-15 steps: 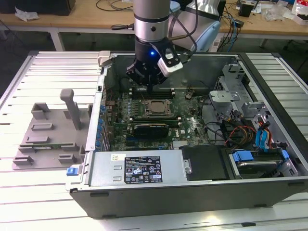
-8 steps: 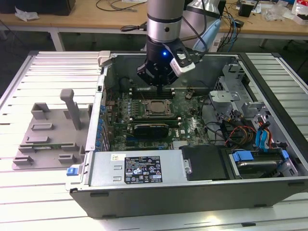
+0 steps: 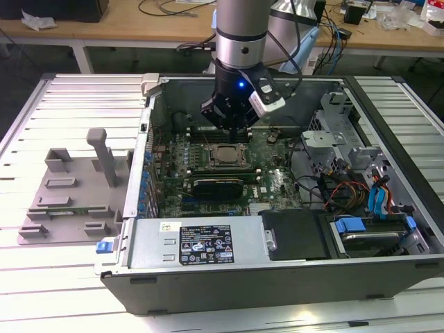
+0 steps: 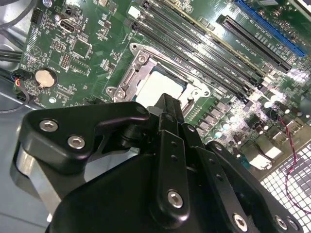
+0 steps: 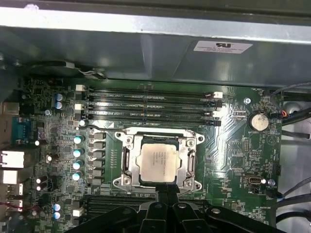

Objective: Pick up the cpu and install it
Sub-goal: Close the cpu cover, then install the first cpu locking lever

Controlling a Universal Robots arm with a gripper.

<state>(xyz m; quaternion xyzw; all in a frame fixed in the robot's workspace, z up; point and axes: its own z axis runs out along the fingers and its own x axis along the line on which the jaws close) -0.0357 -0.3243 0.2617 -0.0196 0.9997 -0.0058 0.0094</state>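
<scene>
One cpu (image 5: 156, 163) lies flat in its socket on the motherboard (image 5: 228, 155). It is a small square chip, and its top is smooth metal of silver-grey colour with a soft shine. Around it sits the socket frame (image 5: 127, 165), a square of bright steel with screws at its corners. The board is green and crowded with small parts. Long, thin black memory slots (image 5: 146, 104) run in parallel rows just beside the socket, and a round coin battery (image 5: 257, 121) sits well apart from it. All this is inside an open computer case (image 3: 139, 243) of grey sheet metal, which lies on a table of pale slats.

The gripper (image 5: 167, 194) is black, with jointed links and silver screws. In the first wrist view its two fingers are pressed together, with only a thin seam between them and nothing held. The tips hang over the edge of the socket frame, near the cpu; I cannot tell if they touch it.
</scene>
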